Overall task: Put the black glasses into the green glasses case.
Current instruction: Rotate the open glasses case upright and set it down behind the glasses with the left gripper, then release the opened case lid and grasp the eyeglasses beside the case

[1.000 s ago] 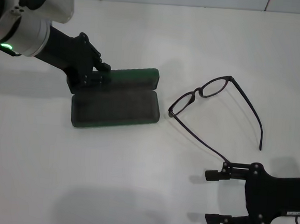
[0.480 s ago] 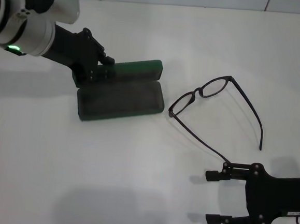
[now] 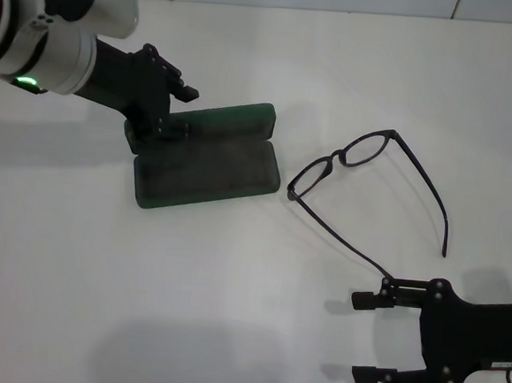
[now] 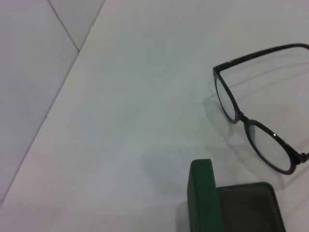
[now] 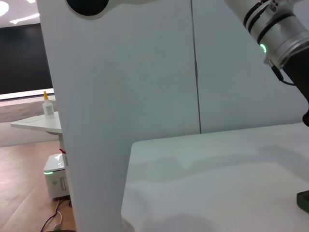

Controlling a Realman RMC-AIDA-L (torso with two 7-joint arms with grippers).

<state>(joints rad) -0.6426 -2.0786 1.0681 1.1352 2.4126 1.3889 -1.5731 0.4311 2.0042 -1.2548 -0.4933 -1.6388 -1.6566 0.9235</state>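
Green glasses case (image 3: 207, 163) lies open, left gripper (image 3: 168, 96) spread beside its lid; black glasses (image 3: 363, 187) untouched to the right, right gripper (image 3: 364, 336) open nearby.

the case (image 3: 207, 157) lies open on the desk (image 3: 229, 305), left of centre, lid standing along its far side. the left tool (image 3: 170, 105) sits at the case's far left end, at the lid. the glasses (image 3: 363, 187) lie on the desk just right of the case, apart from it, front toward the case, temple arms unfolded. the right tool (image 3: 364, 336) rests at the near right, near the tip of one temple arm.
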